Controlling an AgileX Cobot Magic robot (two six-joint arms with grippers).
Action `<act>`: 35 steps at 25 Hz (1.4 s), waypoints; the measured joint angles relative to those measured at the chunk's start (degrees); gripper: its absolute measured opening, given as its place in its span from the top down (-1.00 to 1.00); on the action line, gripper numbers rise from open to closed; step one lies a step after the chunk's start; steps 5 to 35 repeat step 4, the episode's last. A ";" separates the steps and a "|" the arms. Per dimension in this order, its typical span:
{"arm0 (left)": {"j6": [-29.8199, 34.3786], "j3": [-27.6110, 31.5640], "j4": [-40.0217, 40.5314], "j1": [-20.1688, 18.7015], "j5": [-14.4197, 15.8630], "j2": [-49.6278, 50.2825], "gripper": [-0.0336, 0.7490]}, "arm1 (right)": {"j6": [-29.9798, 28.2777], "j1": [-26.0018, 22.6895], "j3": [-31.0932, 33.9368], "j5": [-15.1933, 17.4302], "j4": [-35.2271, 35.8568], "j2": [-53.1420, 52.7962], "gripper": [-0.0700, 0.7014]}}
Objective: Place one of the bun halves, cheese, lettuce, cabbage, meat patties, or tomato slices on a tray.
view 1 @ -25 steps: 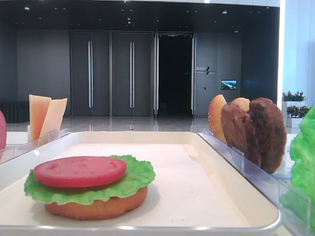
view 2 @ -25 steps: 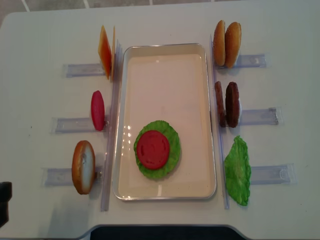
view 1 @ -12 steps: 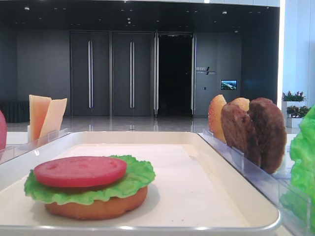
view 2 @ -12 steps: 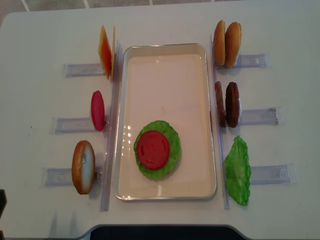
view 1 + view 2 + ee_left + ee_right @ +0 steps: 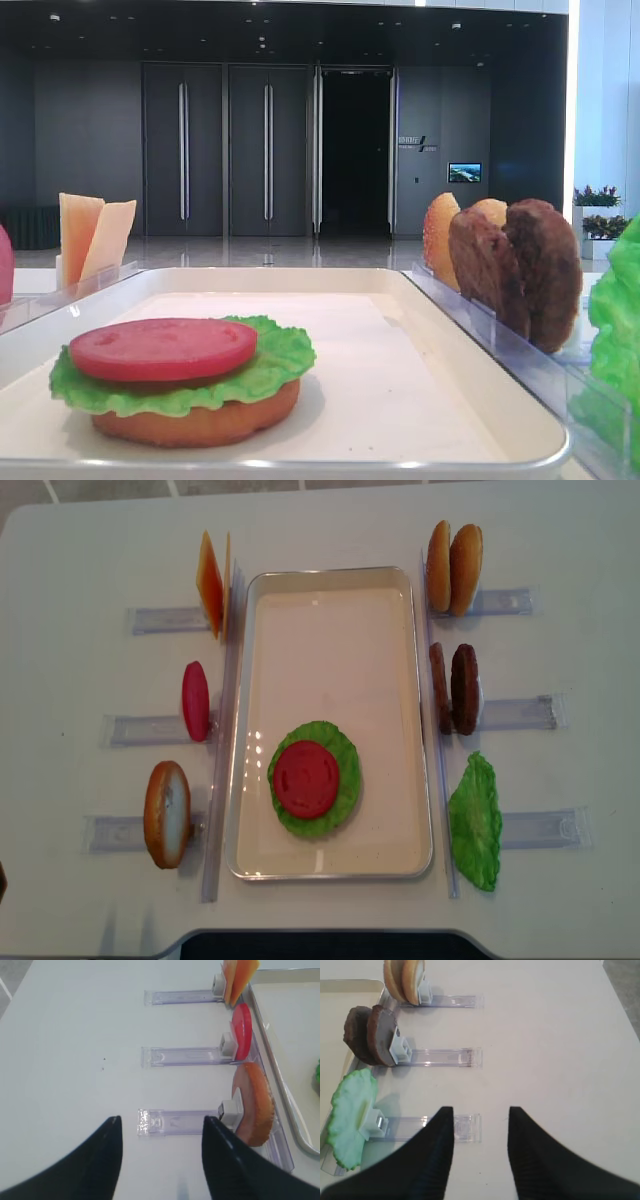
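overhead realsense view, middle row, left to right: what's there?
Clear holder → upright tomato slice → white tray → two meat patties → clear holder.

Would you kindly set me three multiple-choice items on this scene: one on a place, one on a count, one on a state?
1. Where is the stack?
A. on the tray
B. on a holder
C. off the table

2. How many patties stand in the holder?
A. one
B. two
C. four

3. The right claw is:
A. shut on lettuce
B. shut on a bun
C. open, empty

Key: 1 A, tomato over lettuce lies within the rim; 2 B, two brown discs side by side; 3 C, table shows between its fingers.
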 joint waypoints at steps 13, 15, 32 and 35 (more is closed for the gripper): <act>0.05 0.00 -0.01 0.00 0.00 0.00 -0.09 | 0.05 0.00 0.00 0.00 0.00 0.00 0.08; 0.05 0.00 -0.01 0.00 0.00 0.00 -0.09 | 0.05 0.00 0.00 0.00 0.00 0.00 0.08; 0.05 0.00 -0.01 0.00 0.00 0.00 -0.09 | 0.05 0.00 0.00 0.00 0.00 0.00 0.08; 0.05 0.00 -0.01 0.00 0.00 0.00 -0.09 | 0.05 0.00 0.00 0.00 0.00 0.00 0.08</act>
